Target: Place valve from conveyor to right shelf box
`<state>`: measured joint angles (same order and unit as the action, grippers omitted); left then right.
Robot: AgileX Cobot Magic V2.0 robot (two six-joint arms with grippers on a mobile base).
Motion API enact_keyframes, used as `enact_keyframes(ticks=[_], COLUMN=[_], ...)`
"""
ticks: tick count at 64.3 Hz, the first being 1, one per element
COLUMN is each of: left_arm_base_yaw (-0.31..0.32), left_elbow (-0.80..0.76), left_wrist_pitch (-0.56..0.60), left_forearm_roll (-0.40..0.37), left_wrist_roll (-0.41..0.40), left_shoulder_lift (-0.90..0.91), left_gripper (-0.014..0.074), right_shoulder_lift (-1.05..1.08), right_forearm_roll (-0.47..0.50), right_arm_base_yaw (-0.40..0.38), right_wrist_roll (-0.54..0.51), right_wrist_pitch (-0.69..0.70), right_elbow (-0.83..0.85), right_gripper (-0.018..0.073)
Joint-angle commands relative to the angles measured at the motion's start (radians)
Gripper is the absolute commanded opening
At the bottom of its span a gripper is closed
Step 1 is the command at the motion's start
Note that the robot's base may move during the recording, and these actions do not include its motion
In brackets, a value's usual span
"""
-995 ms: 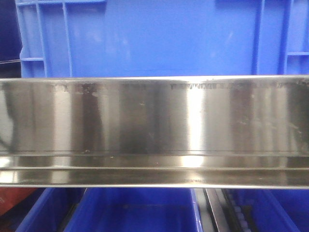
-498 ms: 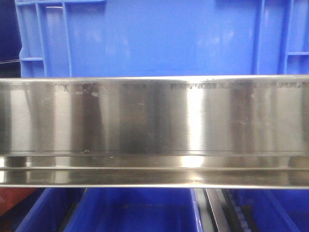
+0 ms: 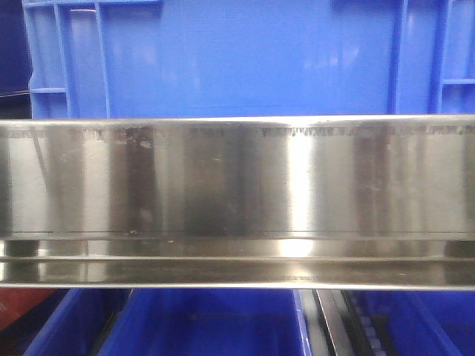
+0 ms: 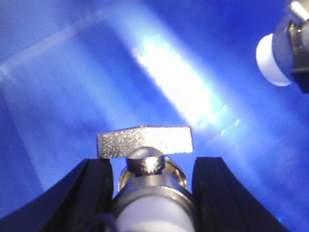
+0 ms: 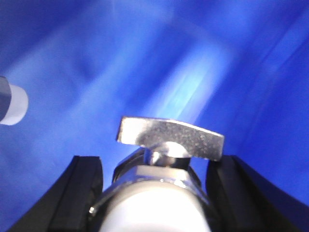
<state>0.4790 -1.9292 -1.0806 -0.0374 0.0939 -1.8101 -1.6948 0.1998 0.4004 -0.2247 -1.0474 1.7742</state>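
Observation:
In the left wrist view my left gripper (image 4: 154, 164) is shut on a valve (image 4: 153, 195), a silvery fitting with a white cap and a flat metal handle on top. My right gripper (image 5: 157, 162) is shut on a second valve (image 5: 161, 198) of the same look. Each wrist view shows the other valve's white cap at its edge (image 4: 273, 60) (image 5: 12, 104). Behind both grippers is the blue plastic of a box (image 4: 72, 72) (image 5: 227, 53). The front view shows the shelf's shiny steel lip (image 3: 237, 178) and neither gripper. The conveyor is out of view.
A large blue box (image 3: 223, 59) stands on the shelf above the lip. Under the lip are more blue boxes (image 3: 208, 326) and a metal rail (image 3: 330, 326) between them. Something red (image 3: 18, 304) shows at the lower left.

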Motion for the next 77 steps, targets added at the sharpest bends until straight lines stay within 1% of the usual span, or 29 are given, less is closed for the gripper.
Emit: enact_keyframes(ticks=[1, 2, 6, 8, 9, 10, 13, 14, 19, 24, 26, 32, 38, 42, 45, 51, 53, 54, 58, 59, 62, 65, 70, 74, 77], left_arm_base_yaw=[0.004, 0.004, 0.004, 0.004, 0.004, 0.004, 0.004, 0.004, 0.004, 0.004, 0.004, 0.004, 0.004, 0.004, 0.004, 0.002, 0.0, -0.002, -0.012, -0.017, -0.034, -0.057, -0.104, -0.146, -0.174], left_elbow=[-0.019, -0.019, -0.019, -0.019, -0.019, -0.019, -0.019, -0.019, -0.019, -0.019, -0.019, -0.019, -0.019, -0.019, -0.019, -0.019, -0.019, -0.019, -0.019, -0.019, -0.019, -0.019, -0.017, -0.001, 0.019], left_wrist_pitch=[0.003, 0.003, 0.0, 0.001, 0.001, 0.001, -0.002, -0.002, -0.004, -0.004, -0.004, -0.004, -0.004, -0.006, -0.006, -0.006, -0.006, -0.006, -0.009, -0.009, -0.012, -0.02, -0.039, -0.049, -0.045], left_forearm_roll=[-0.005, -0.005, -0.005, -0.005, -0.005, -0.005, -0.005, -0.005, -0.005, -0.005, -0.005, -0.003, 0.004, 0.019, 0.037, 0.079, 0.086, 0.091, 0.095, 0.095, 0.095, 0.095, 0.095, 0.095, 0.095], left_wrist_roll=[0.002, 0.002, 0.002, 0.002, 0.002, 0.002, 0.002, 0.002, 0.002, 0.002, 0.002, 0.002, 0.002, 0.002, 0.002, 0.0, 0.0, 0.0, -0.003, -0.002, -0.008, -0.021, -0.026, -0.028, -0.046], left_shoulder_lift=[0.005, 0.005, 0.005, 0.005, 0.005, 0.005, 0.005, 0.005, 0.005, 0.011, 0.016, 0.038, 0.07, 0.102, 0.127, 0.178, 0.194, 0.202, 0.238, 0.246, 0.272, 0.297, 0.332, 0.363, 0.385], left_gripper=[0.0043, 0.0055, 0.0174, 0.0217, 0.0261, 0.0276, 0.0365, 0.0395, 0.0521, 0.0601, 0.0606, 0.0597, 0.0596, 0.058, 0.056, 0.0464, 0.0405, 0.0392, 0.026, 0.023, 0.0108, 0.0022, -0.0109, -0.0111, -0.0111], right_shoulder_lift=[0.006, 0.005, 0.005, 0.005, 0.005, 0.005, 0.005, 0.005, 0.008, 0.016, 0.021, 0.047, 0.086, 0.117, 0.143, 0.204, 0.228, 0.237, 0.274, 0.283, 0.316, 0.347, 0.39, 0.43, 0.458], right_forearm_roll=[-0.002, -0.002, -0.002, -0.002, -0.002, -0.002, 0.002, 0.002, 0.006, 0.013, 0.017, 0.021, 0.021, 0.021, 0.021, 0.021, 0.021, 0.021, 0.021, 0.021, 0.021, 0.021, 0.021, 0.021, 0.021], right_arm_base_yaw=[0.003, 0.003, 0.003, 0.003, 0.003, 0.003, 0.003, 0.003, 0.003, 0.003, 0.003, 0.003, 0.003, 0.003, 0.003, 0.003, 0.001, 0.001, -0.006, -0.01, -0.024, -0.047, -0.092, -0.13, -0.16], right_wrist_roll=[-0.004, -0.004, -0.004, -0.004, -0.004, -0.004, -0.004, -0.004, -0.004, -0.004, -0.004, -0.004, -0.004, -0.004, -0.004, -0.004, -0.004, -0.004, -0.004, -0.004, -0.004, -0.002, 0.015, 0.017, 0.017], right_wrist_pitch=[0.022, 0.02, 0.013, 0.013, 0.012, 0.012, 0.007, 0.008, 0.007, 0.01, 0.015, 0.031, 0.05, 0.063, 0.077, 0.099, 0.101, 0.104, 0.106, 0.106, 0.106, 0.106, 0.116, 0.131, 0.148], right_elbow=[0.019, 0.019, 0.019, 0.019, 0.019, 0.019, 0.019, 0.019, 0.019, 0.019, 0.019, 0.019, 0.019, 0.019, 0.019, 0.019, 0.019, 0.019, 0.019, 0.019, 0.019, 0.01, -0.015, -0.055, -0.091], right_gripper=[-0.0041, -0.0019, 0.0086, 0.0132, 0.0179, 0.0211, 0.029, 0.0336, 0.0463, 0.0528, 0.0533, 0.0522, 0.048, 0.0428, 0.0367, 0.0232, 0.0169, 0.0144, 0.0038, -0.0001, -0.0089, -0.0163, -0.0155, -0.0155, -0.0155])
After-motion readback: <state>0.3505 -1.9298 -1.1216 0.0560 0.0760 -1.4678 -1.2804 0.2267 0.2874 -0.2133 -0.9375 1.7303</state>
